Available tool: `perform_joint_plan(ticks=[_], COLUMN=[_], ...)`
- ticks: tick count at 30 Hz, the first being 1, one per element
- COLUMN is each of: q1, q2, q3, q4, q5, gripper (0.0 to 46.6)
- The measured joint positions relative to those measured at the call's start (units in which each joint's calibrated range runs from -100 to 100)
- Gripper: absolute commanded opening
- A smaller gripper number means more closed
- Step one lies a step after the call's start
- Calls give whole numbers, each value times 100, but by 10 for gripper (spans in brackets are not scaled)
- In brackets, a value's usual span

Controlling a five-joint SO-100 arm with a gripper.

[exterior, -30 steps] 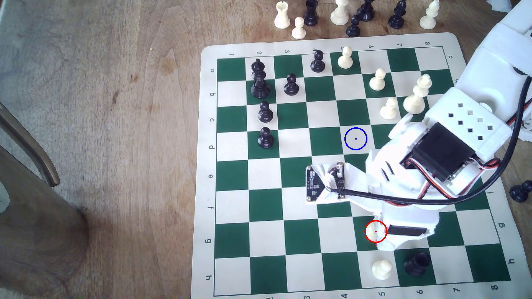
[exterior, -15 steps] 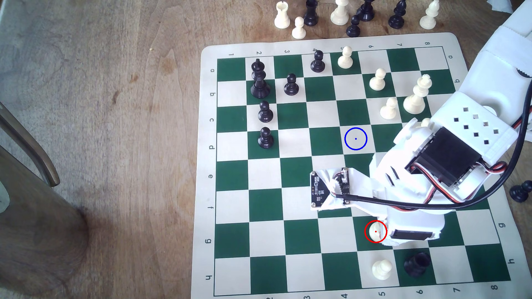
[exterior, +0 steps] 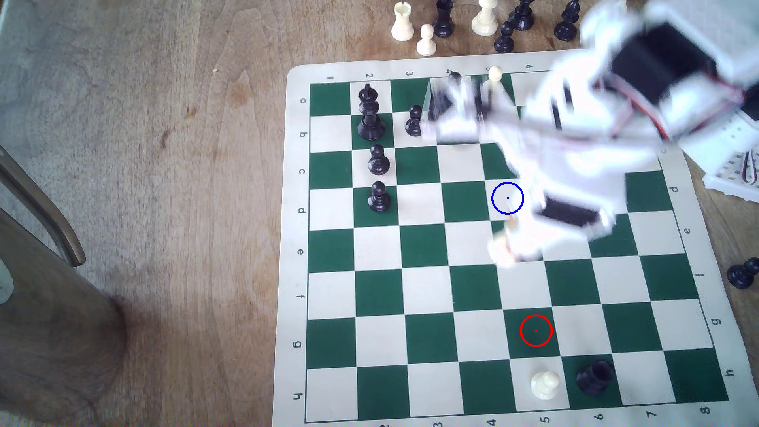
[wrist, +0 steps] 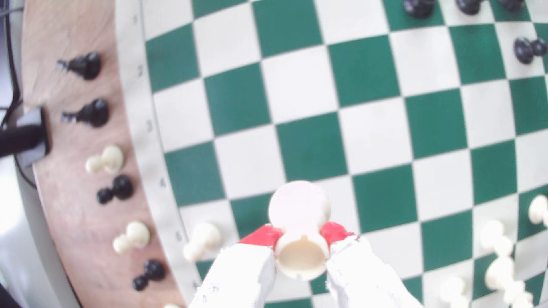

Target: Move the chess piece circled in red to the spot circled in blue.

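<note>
The rook (wrist: 299, 234) is off the board (exterior: 295, 246), gripped between the two white, red-tipped fingers (wrist: 261, 235) just under its notched top, its broad round base hanging toward the squares below; in the exterior view it is a cream blur (exterior: 503, 246) just below the blue-ringed square (exterior: 507, 198), and the red-ringed green square (exterior: 536, 330) sits bare, well below it. The piece looks like light, hard, smooth plastic; stiff enough to squeeze without harm, but probably slippery; the narrow waist below the crown seems the sound place to hold, since the flared top should stop it sliding out. The blue-ringed square has no piece on it, and the squares touching it are bare wherever the blurred arm does not hide them. A row of black pawns (exterior: 378, 197) stands well to the left of that square in the exterior view; a cream pawn (exterior: 544, 384) and a black rook (exterior: 595, 375) sit far below it; spare pieces (exterior: 484, 18) line the desk (exterior: 143, 164) beyond the board's top edge. Nothing I can see bars the way down.
</note>
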Motion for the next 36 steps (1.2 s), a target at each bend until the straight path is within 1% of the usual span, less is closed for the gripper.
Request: perform_joint_plan(ticks=[2,3,5,6,7,10,11,16,19,20,24,27,36], q1=[236,413,568,612,656,693,708,723,789,929,1091,1180,1128], q2=[-285,-545,-746,-846,-1064,-1257,-1399,-1508,-1508,-1500,-1450,-1374,-855], q3=[325,759,1193,1437,1997,2612,3064,3958,4230,4383,4465,4465,4465], q4=[-16,-135,-263,-367,-542,-797,-972,-1442,-1697,-1857,-2056,-2127,-2422], q5=[83,147,200,225,259,308,327,400,459,503,581,596,601], gripper=[14,14,14,14,14,14,14,14,14,14,15,15,15])
